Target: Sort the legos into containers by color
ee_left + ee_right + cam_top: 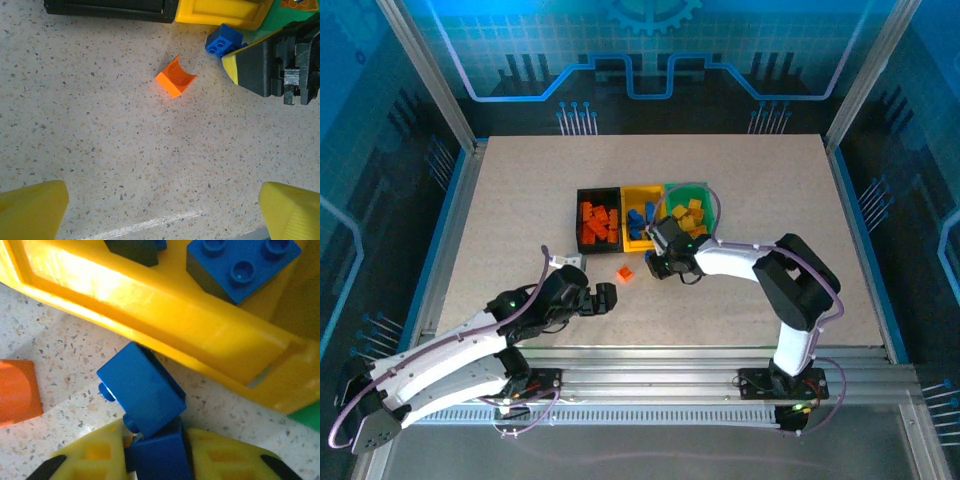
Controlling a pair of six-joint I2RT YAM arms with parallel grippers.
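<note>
Legos, small plastic bricks: orange bricks [598, 220] lie in the black rectangular plastic bin [579, 218], blue bricks [638, 217] in the yellow plastic bin [638, 243], and yellow bricks [690, 215] in the green plastic bin [692, 186]. The bins stand side by side.

One loose orange lego brick [175, 77] lies on the speckled table [520, 200], near the bins.

One blue plastic lego brick [142, 387] sits tilted just outside the yellow bin's wall. Another blue brick next to it is clamped in the closed right gripper [157, 452].

The left gripper [165, 210] is spread wide and empty above bare table.
</note>
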